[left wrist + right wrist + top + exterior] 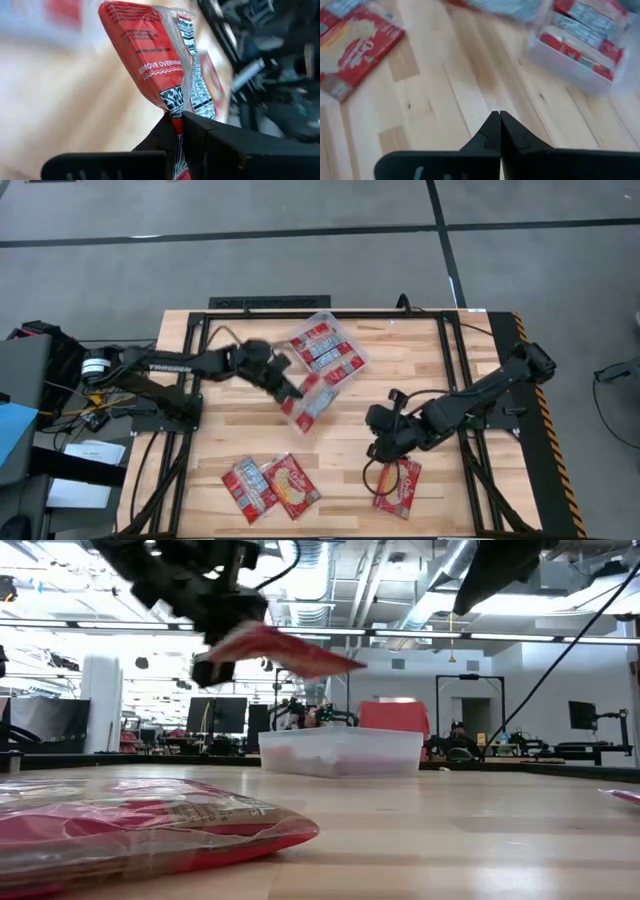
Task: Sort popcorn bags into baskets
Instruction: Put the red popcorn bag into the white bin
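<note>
My left gripper (290, 388) is shut on a red popcorn bag (313, 405), held in the air just off the near side of the clear basket (352, 348). The basket sits at the table's far middle and holds several red packets (322, 352). In the low view the held bag (290, 652) hangs above and in front of the basket (340, 752). My right gripper (381, 446) is shut and hovers over bare wood, just beyond another bag (399, 486) lying flat. Two more bags (250, 486) (296, 484) lie flat near the near edge. My left gripper pinches the bag by the middle of one long side (175, 107) between its two fingers (200, 132), coming from the table's left. The bag is lifted clear of the table and sticks out beyond the fingertips toward the right, tilted, with its free side (345, 665) unsupported.
The wooden table (240, 430) has open wood between the basket and the near bags. A black frame rail (300, 305) runs along the far edge. Cables and boxes (40, 410) sit off the left side. The low view shows a bag (150, 825) close to that camera.
</note>
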`<action>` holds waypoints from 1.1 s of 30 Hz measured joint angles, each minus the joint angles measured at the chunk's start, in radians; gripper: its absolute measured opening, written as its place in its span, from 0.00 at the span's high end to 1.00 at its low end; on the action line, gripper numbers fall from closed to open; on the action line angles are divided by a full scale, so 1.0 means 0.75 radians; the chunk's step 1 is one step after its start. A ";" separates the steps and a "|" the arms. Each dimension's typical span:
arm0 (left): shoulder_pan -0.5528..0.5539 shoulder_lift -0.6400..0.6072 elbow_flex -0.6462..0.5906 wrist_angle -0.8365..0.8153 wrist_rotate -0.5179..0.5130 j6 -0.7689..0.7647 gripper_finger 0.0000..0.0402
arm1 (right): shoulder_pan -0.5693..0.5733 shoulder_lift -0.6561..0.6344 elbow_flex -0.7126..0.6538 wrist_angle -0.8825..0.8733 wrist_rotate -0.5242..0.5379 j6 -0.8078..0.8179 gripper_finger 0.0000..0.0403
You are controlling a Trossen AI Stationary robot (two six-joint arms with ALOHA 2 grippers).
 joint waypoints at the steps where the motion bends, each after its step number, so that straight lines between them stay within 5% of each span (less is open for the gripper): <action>1: 0.029 0.006 0.052 -0.055 -0.011 0.052 1.00 | 0.001 -0.002 0.000 -0.024 0.009 0.030 0.97; 7: 0.209 0.145 0.386 -0.375 0.017 0.405 1.00 | 0.018 0.024 -0.003 -0.088 0.006 0.117 0.93; 16: 0.380 0.568 0.828 -0.580 0.012 0.782 1.00 | 0.040 0.039 -0.002 -0.092 0.001 0.194 0.97; 23: 0.408 0.794 0.964 -0.601 0.006 0.849 1.00 | 0.083 0.038 -0.002 -0.118 0.003 0.300 0.94; 33: 0.399 0.898 0.969 -0.592 0.063 0.837 0.97 | 0.102 0.039 -0.002 -0.132 0.004 0.340 0.97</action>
